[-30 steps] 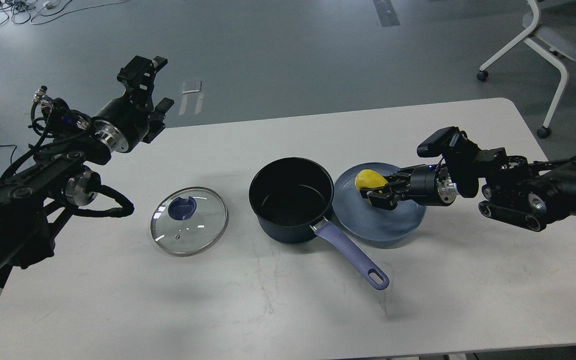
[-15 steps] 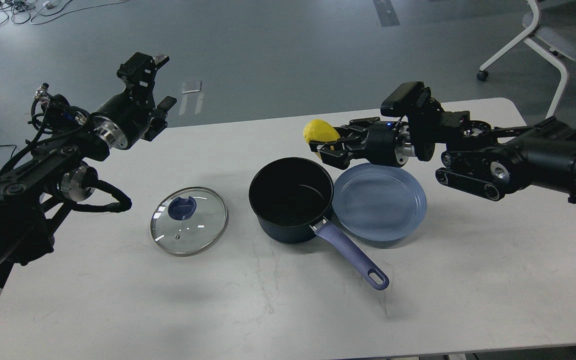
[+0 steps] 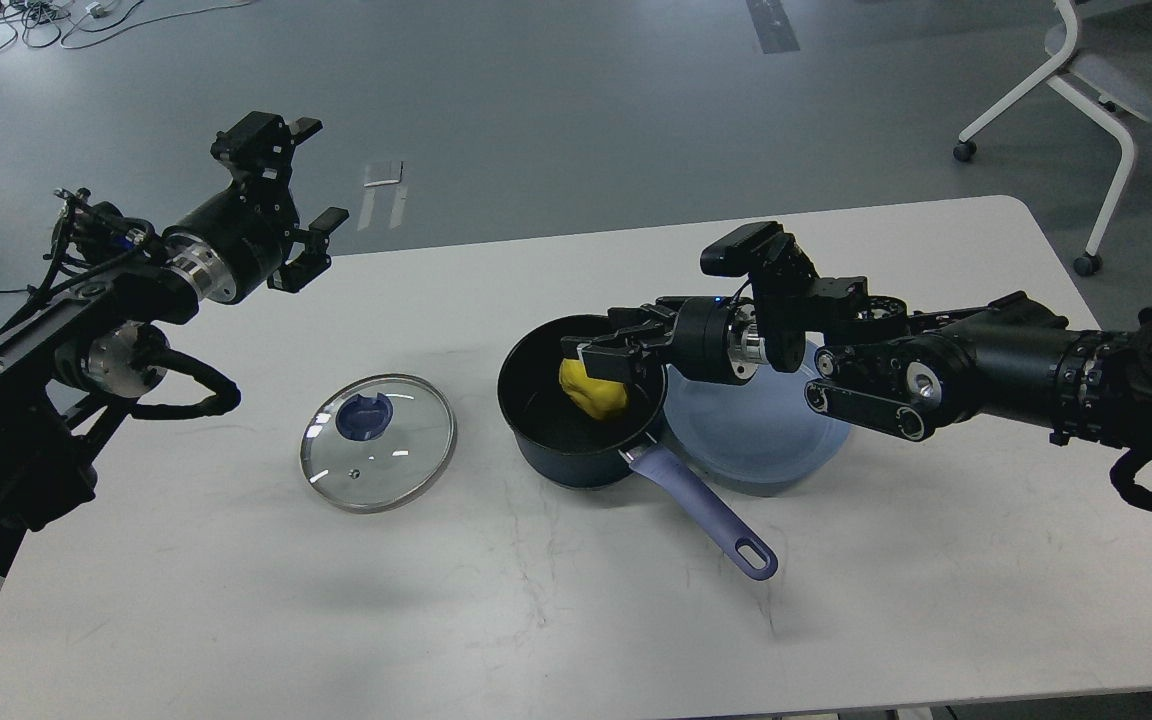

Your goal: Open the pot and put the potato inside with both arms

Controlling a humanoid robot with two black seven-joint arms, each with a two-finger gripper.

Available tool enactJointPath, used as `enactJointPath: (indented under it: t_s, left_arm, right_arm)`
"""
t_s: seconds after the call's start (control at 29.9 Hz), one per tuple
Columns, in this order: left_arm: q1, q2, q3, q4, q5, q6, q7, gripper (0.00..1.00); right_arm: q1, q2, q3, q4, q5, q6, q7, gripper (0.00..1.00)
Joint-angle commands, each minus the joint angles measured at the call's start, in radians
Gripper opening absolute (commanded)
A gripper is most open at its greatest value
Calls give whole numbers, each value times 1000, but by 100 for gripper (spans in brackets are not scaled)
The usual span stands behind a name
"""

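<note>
The dark navy pot (image 3: 546, 445) stands uncovered at the table's middle, its lavender handle (image 3: 701, 508) pointing to the front right. The yellow potato (image 3: 593, 390) lies inside the pot. My right gripper (image 3: 608, 358) reaches in from the right and hovers over the pot's mouth just above the potato, its fingers apart and the potato below them. My left gripper (image 3: 314, 172) is open and empty, raised above the table's far left edge, well away from the pot.
A glass lid (image 3: 378, 442) with a blue knob lies flat on the table left of the pot. A pale-blue plate (image 3: 771, 445) lies right of the pot, under my right arm. A white chair (image 3: 1096, 80) stands beyond the white table (image 3: 536, 620).
My right gripper carried the potato from the plate up, then left and down over the pot, and the potato now lies inside the pot. My left gripper shifted slightly left.
</note>
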Motion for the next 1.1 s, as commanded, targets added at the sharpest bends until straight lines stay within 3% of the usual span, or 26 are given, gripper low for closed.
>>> enactJointPath:
  t_s: [0.0, 0.2, 0.33, 0.4, 0.5, 0.6, 0.63, 0.7, 0.77, 0.84, 1.07]
  left_arm:
    - [4, -7, 1, 0, -27, -25, -14, 98]
    - [46, -73, -3, 12, -47, 15, -83, 98]
    - [81, -96, -62, 12, -139, 21, -78, 98]
    - [101, -112, -101, 12, -177, -5, -77, 98]
    - [145, -121, -176, 6, -202, -63, -77, 98]
    - [197, -122, -239, -1, -226, -120, -72, 98]
    - [210, -124, -252, -3, -233, -125, -63, 98]
    - [236, -132, -276, -14, -254, -128, 14, 98]
    - [269, -132, -321, -38, -306, -125, 130, 98]
    - [283, -132, -333, -41, -317, -126, 146, 98]
    - [309, -133, -344, -54, -319, -132, 140, 98]
  right_arm:
    - [1, -22, 15, 11, 40, 9, 0, 100]
    - [-19, -54, 223, 73, 406, 32, 0, 100]
    - [-58, -76, 379, 111, 759, 164, 0, 100]
    - [-91, -89, 463, 111, 906, 214, -5, 100]
    - [-149, -90, 615, 102, 1072, 265, -51, 100]
    - [-183, -90, 679, 99, 1125, 303, -59, 100]
    - [-193, -90, 689, 97, 1128, 313, -59, 100]
    - [-216, -91, 713, 97, 1148, 345, -59, 100]
    - [-234, -91, 739, 96, 1197, 356, -65, 100]
    - [-236, -90, 750, 88, 1222, 353, -81, 100]
    - [-228, -86, 772, 74, 1231, 353, -82, 100]
